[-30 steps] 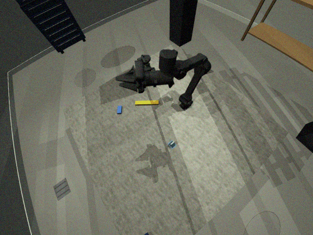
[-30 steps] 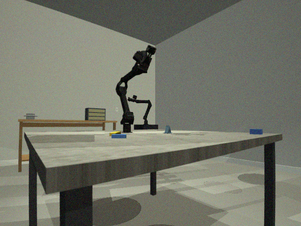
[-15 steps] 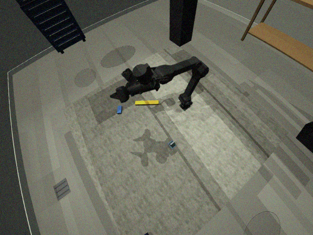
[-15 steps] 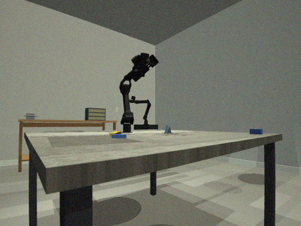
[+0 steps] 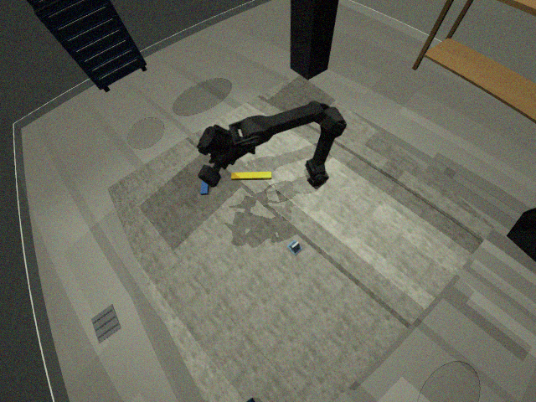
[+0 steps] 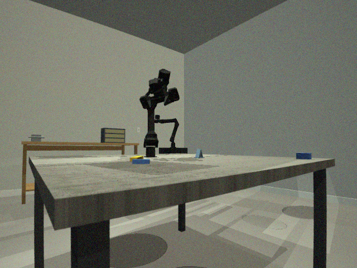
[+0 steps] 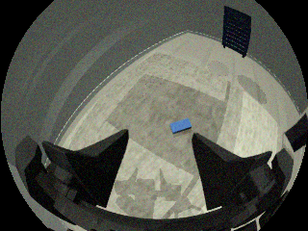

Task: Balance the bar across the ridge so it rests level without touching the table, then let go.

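Observation:
The yellow bar (image 5: pixel 250 175) (image 6: pixel 136 157) lies flat on the table (image 6: pixel 178 184), close to the arm's base (image 5: pixel 316 175). The ridge (image 5: pixel 295 247) (image 6: pixel 198 153), a small light-blue wedge, stands apart from the bar toward the middle of the table. My gripper (image 5: pixel 209 175) (image 6: pixel 172 96) (image 7: pixel 161 135) is open and empty. It hangs well above the table, past the bar's left end and over a small blue block (image 5: pixel 204 187) (image 6: pixel 140 161) (image 7: pixel 181 126), which shows between the fingers in the wrist view. Neither the bar nor the ridge appears in the wrist view.
A second blue block (image 6: pixel 303 156) (image 5: pixel 253 399) lies near the table's far corner. A wooden side table (image 6: pixel 80 144) (image 5: pixel 480 69) with a drawer box (image 6: pixel 112 134) stands off the table, as do a dark pillar (image 5: pixel 312 34) and a dark rack (image 5: pixel 88 34).

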Controlling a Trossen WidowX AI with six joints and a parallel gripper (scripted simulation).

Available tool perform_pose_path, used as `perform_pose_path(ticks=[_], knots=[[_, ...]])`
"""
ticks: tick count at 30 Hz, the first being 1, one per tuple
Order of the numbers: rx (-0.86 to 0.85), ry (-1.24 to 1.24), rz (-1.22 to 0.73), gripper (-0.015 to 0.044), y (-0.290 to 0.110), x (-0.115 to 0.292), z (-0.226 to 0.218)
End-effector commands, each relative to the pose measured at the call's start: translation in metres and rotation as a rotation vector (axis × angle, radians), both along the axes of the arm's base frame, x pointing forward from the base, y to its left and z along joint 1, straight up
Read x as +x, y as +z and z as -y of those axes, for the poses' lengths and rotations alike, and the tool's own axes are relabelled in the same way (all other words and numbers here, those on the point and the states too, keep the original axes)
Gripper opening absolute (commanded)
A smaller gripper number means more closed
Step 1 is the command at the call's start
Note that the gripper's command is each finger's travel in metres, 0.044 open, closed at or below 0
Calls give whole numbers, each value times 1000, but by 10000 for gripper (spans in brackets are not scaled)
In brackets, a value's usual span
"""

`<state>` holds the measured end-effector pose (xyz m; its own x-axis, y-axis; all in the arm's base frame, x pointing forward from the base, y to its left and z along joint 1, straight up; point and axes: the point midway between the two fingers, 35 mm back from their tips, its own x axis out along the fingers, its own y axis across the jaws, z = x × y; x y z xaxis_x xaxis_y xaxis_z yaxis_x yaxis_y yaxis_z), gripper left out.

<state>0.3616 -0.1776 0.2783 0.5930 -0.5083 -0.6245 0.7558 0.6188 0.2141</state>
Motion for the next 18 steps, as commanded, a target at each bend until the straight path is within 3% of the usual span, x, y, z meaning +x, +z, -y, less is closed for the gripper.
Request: perform_pose_path(ticks=[1,18], knots=[[32,38,-168,315,-35,-11,15],[290,208,-636,315,-133,-85,48]])
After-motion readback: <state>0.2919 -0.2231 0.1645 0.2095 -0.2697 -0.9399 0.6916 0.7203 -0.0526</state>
